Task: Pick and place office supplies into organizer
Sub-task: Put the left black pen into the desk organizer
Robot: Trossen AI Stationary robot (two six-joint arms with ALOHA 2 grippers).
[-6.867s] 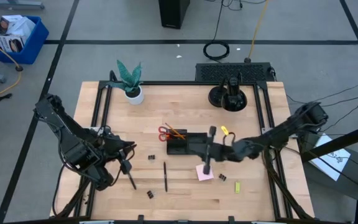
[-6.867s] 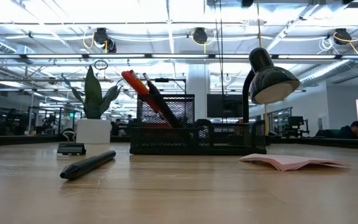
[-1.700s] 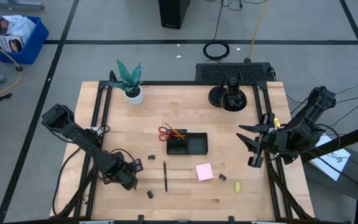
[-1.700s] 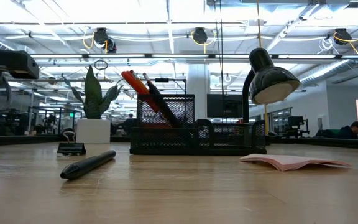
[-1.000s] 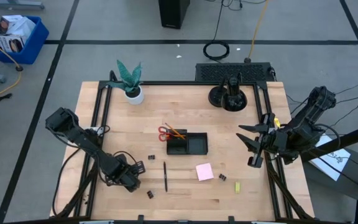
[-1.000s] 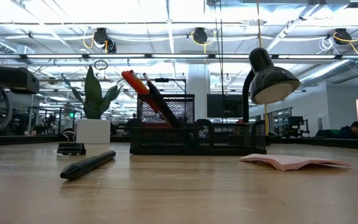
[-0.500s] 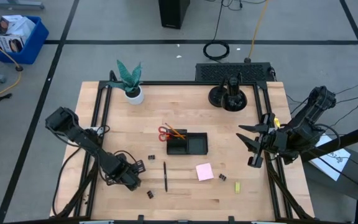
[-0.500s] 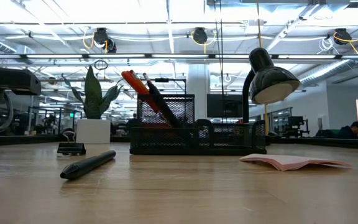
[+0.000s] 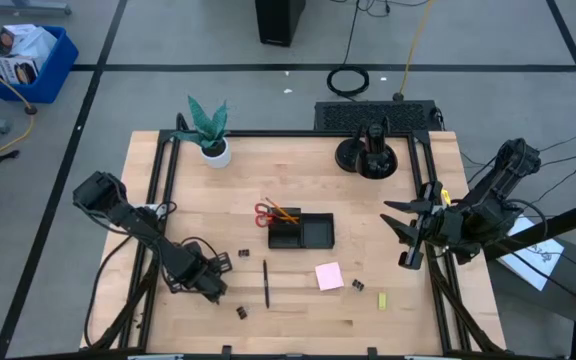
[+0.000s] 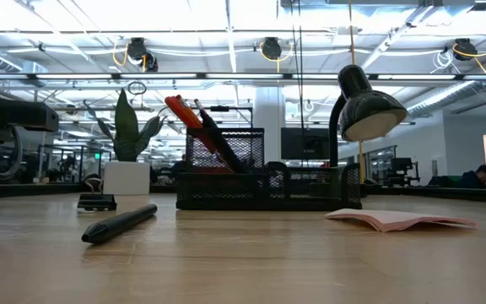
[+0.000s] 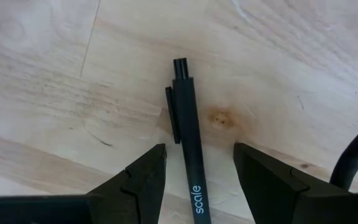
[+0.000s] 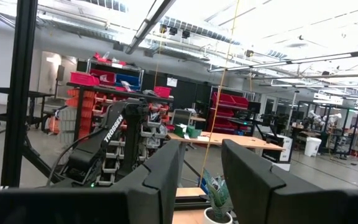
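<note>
Lowered left end effector [image 11: 196,171] astride pen [image 11: 188,134]

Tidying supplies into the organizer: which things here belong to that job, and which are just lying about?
Job: organizer; scissors; black pen between the open left pincer; second pen; sticky pad; binder clips.
Lying about: potted plant; desk lamp.

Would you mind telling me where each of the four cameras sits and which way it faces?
High view: above the table, looking straight down; both arms show, left gripper low at the front-left, right gripper parked at the table's right edge.
Low view: at table-top height, looking level across to the organizer; part of a dark arm shows at the left edge.
Left wrist view: looks down at the wood; open fingers straddle a black pen.
Right wrist view: faces the room past its own fingers.
The high and low views share the organizer.
</note>
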